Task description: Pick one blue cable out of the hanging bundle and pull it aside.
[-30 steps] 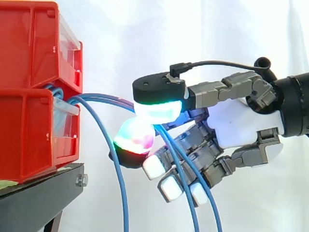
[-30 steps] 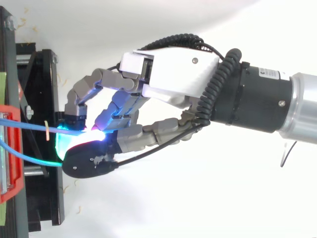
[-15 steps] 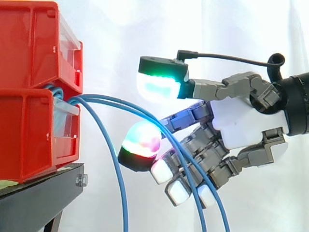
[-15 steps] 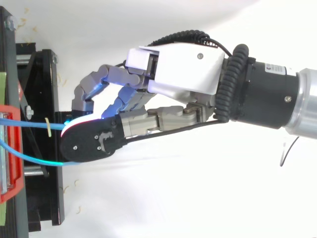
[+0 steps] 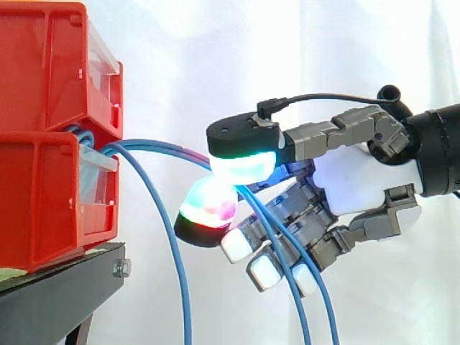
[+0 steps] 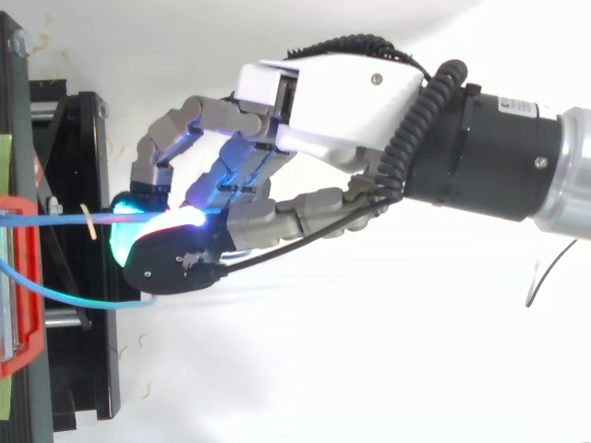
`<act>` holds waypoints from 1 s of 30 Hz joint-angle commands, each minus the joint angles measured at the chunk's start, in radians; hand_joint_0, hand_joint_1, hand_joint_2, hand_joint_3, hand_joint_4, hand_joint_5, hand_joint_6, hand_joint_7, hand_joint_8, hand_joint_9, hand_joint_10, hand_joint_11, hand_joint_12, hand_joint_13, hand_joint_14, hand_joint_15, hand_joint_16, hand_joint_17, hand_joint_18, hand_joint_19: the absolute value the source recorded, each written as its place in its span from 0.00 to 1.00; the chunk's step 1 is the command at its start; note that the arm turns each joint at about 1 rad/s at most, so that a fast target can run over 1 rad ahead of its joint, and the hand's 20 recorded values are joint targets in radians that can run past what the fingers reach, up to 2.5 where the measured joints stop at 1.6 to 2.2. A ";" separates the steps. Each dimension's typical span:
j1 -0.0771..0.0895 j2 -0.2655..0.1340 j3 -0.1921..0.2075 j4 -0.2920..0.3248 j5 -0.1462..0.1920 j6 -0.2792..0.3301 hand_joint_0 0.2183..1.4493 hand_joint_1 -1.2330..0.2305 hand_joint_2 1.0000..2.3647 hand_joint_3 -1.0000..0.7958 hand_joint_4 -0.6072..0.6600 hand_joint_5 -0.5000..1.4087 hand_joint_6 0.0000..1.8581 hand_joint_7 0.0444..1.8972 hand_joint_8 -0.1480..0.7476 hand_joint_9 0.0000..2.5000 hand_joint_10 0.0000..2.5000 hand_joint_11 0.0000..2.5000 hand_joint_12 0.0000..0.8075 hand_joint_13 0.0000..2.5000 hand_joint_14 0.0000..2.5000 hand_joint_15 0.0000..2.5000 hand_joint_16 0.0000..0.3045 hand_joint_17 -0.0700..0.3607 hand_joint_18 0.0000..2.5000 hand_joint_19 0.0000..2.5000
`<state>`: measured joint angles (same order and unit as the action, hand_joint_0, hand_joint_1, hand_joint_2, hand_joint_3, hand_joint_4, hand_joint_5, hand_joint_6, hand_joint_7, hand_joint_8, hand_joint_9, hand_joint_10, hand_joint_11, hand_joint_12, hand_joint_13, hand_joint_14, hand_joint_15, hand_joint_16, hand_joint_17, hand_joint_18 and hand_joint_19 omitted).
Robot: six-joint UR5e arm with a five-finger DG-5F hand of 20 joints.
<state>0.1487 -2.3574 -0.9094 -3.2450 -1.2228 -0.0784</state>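
Three blue cables (image 5: 154, 147) come out between the two red bins (image 5: 43, 72) and arch right and down. My hand (image 5: 352, 180) reaches in from the right. Its thumb pad (image 5: 241, 162), glowing green, presses down against a magenta-glowing finger pad (image 5: 208, 208), and two of the cables run through that pinch and hang down past the other curled fingers. The third cable (image 5: 176, 244) hangs free to the left of the hand. From above, one cable (image 6: 65, 221) runs straight into the pinch of the hand (image 6: 323, 101), and another (image 6: 65, 291) curves in under the thumb.
The red bins sit on a black stand (image 5: 57, 302) at the left, with its frame (image 6: 78, 185) under the fingertips in the top view. A white curtain hangs behind. Open room lies to the right and below the hand.
Half a second ago the thumb was lifted off the cables; it has come back down and closed against the finger pad with the cables between them.
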 commanded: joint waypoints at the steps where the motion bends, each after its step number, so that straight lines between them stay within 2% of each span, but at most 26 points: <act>1: -0.006 0.001 0.006 -0.001 -0.004 -0.004 0.30 0.29 0.01 0.45 0.53 0.19 0.51 0.36 0.46 0.37 0.00 0.13 0.50 0.37 0.01 0.20 0.21 0.50 0.33 0.31; 2: -0.009 0.001 0.009 -0.002 -0.010 -0.011 0.23 0.35 0.00 0.31 0.52 0.19 0.50 0.39 0.46 0.37 0.00 0.14 0.49 0.37 0.01 0.21 0.20 0.48 0.32 0.32; 5: -0.011 0.001 0.012 -0.002 -0.014 -0.014 0.20 0.53 0.00 0.28 0.51 0.20 0.49 0.41 0.48 0.39 0.00 0.13 0.51 0.38 0.01 0.21 0.21 0.50 0.32 0.32; 6: -0.011 0.001 0.012 -0.002 -0.015 -0.015 0.20 0.56 0.00 0.28 0.51 0.20 0.49 0.42 0.48 0.39 0.01 0.13 0.51 0.38 0.01 0.21 0.21 0.50 0.32 0.32; 7: -0.011 0.000 0.012 -0.002 -0.015 -0.015 0.23 0.65 0.00 0.28 0.50 0.20 0.49 0.44 0.47 0.40 0.01 0.13 0.50 0.38 0.01 0.21 0.20 0.49 0.31 0.33; 9: -0.011 0.001 0.014 -0.002 -0.015 -0.015 0.27 0.63 0.00 0.31 0.50 0.20 0.49 0.44 0.46 0.40 0.01 0.13 0.48 0.37 0.01 0.21 0.19 0.46 0.31 0.34; 10: -0.012 0.000 0.017 -0.002 -0.015 -0.015 0.29 0.56 0.01 0.35 0.50 0.20 0.49 0.45 0.46 0.40 0.00 0.13 0.47 0.37 0.01 0.21 0.19 0.46 0.31 0.34; 14: -0.012 0.001 0.026 -0.015 -0.015 -0.023 0.29 0.44 0.00 0.49 0.54 0.20 0.49 0.38 0.52 0.39 0.00 0.13 0.57 0.39 0.01 0.20 0.25 0.55 0.37 0.30; 15: -0.012 0.001 0.029 -0.021 -0.015 -0.023 0.25 0.36 0.15 0.52 0.54 0.20 0.50 0.36 0.53 0.39 0.00 0.14 0.59 0.40 0.01 0.19 0.26 0.57 0.38 0.30; 17: -0.012 0.001 0.033 -0.025 -0.015 -0.023 0.24 0.32 0.30 0.53 0.48 0.19 0.51 0.37 0.53 0.39 0.00 0.16 0.58 0.39 0.01 0.19 0.25 0.57 0.37 0.29; 19: -0.014 0.001 0.038 -0.029 -0.015 -0.024 0.25 0.32 0.30 0.55 0.46 0.19 0.52 0.38 0.52 0.39 0.01 0.17 0.57 0.39 0.01 0.19 0.25 0.56 0.37 0.30; 23: -0.015 0.001 0.044 -0.030 -0.015 -0.037 0.26 0.29 0.31 0.54 0.48 0.18 0.52 0.34 0.51 0.38 0.01 0.18 0.56 0.38 0.01 0.20 0.24 0.55 0.36 0.29; 25: -0.015 0.001 0.044 -0.030 -0.015 -0.038 0.26 0.27 0.28 0.54 0.50 0.18 0.52 0.33 0.51 0.37 0.01 0.18 0.56 0.38 0.01 0.20 0.24 0.55 0.35 0.30; 26: -0.015 0.001 0.044 -0.030 -0.015 -0.038 0.25 0.26 0.22 0.52 0.54 0.18 0.52 0.31 0.51 0.37 0.00 0.18 0.56 0.37 0.01 0.20 0.25 0.56 0.35 0.30; 27: -0.015 0.001 0.044 -0.030 -0.015 -0.038 0.28 0.25 0.09 0.51 0.54 0.18 0.52 0.32 0.50 0.36 0.01 0.18 0.56 0.36 0.01 0.20 0.24 0.55 0.34 0.30; 28: -0.015 0.001 0.044 -0.030 -0.015 -0.038 0.29 0.26 0.00 0.48 0.54 0.18 0.52 0.32 0.49 0.36 0.01 0.18 0.54 0.36 0.01 0.20 0.24 0.54 0.33 0.31; 30: -0.017 0.003 0.044 -0.030 -0.015 -0.038 0.22 0.32 0.00 0.34 0.52 0.18 0.52 0.36 0.46 0.36 0.01 0.18 0.50 0.34 0.01 0.21 0.21 0.50 0.30 0.32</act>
<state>0.1335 -2.3560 -0.8656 -3.2750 -1.2380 -0.1160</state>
